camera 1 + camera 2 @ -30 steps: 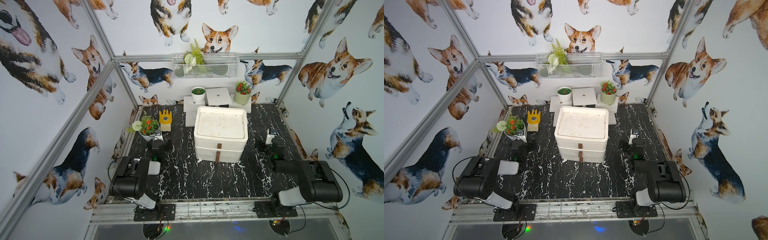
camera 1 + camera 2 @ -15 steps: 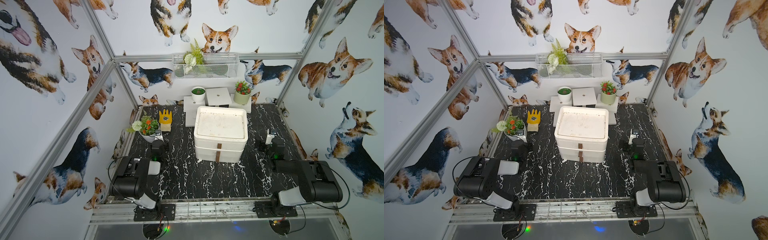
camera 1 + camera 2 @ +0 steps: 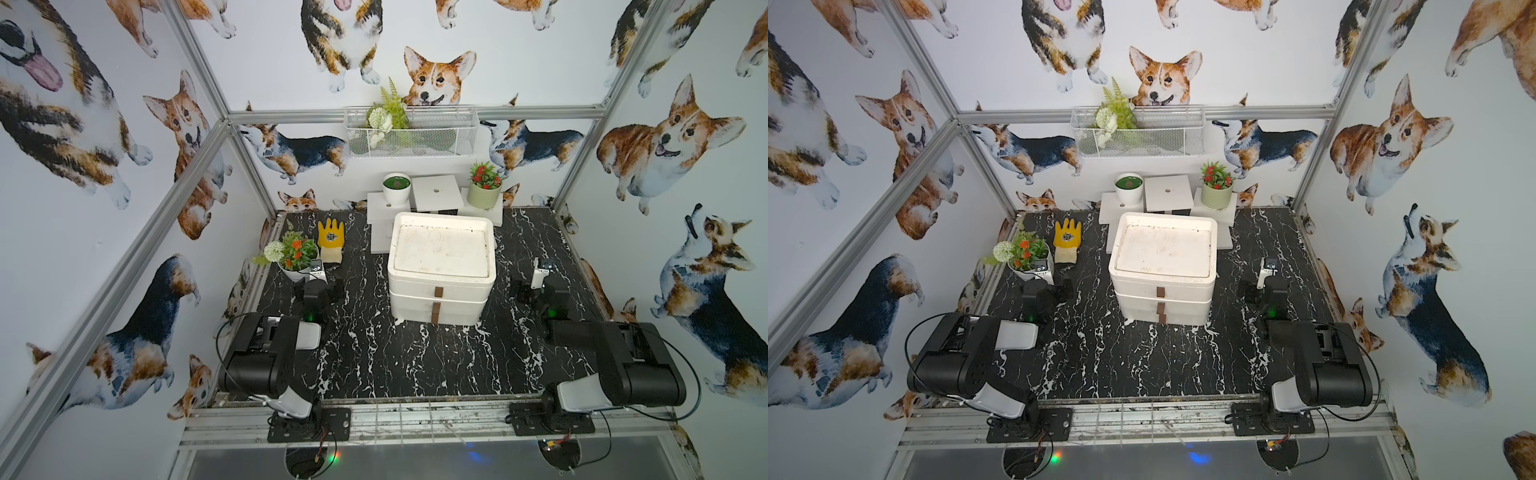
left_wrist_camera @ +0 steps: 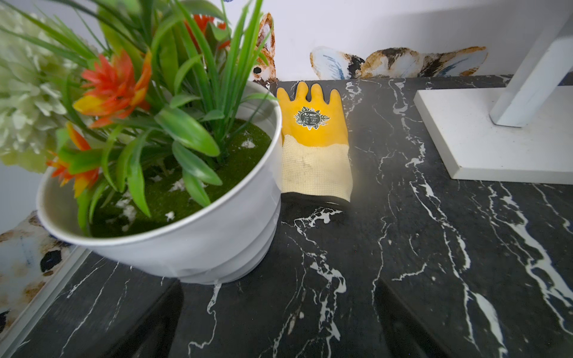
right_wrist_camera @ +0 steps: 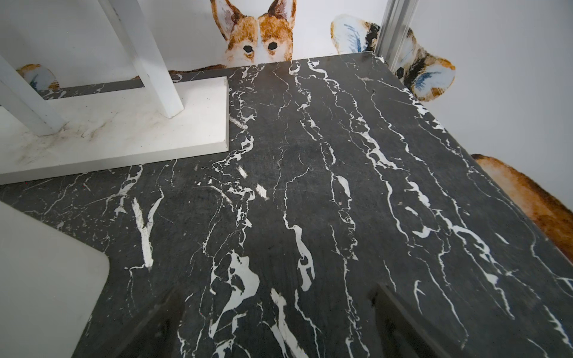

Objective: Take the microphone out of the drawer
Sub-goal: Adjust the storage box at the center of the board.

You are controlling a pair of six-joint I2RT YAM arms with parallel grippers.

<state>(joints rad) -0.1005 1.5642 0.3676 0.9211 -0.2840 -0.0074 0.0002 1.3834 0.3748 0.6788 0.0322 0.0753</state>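
The white drawer unit [image 3: 440, 249] stands in the middle of the black marble table, seen in both top views, also [image 3: 1163, 253]. Its two drawers, each with a brown handle [image 3: 438, 293], are closed, so the microphone is hidden. My left gripper [image 3: 318, 286] rests low on the table, to the left of the unit, open and empty [image 4: 279, 294]. My right gripper [image 3: 538, 289] sits to the right of the unit, also open with nothing between its fingers [image 5: 276, 291].
A white pot of artificial flowers [image 4: 173, 235] stands right ahead of the left gripper, with a yellow glove [image 4: 313, 139] lying to its right. White stands [image 5: 124, 136] with two small potted plants [image 3: 397, 189] line the back wall. A wire basket [image 3: 409, 133] hangs above.
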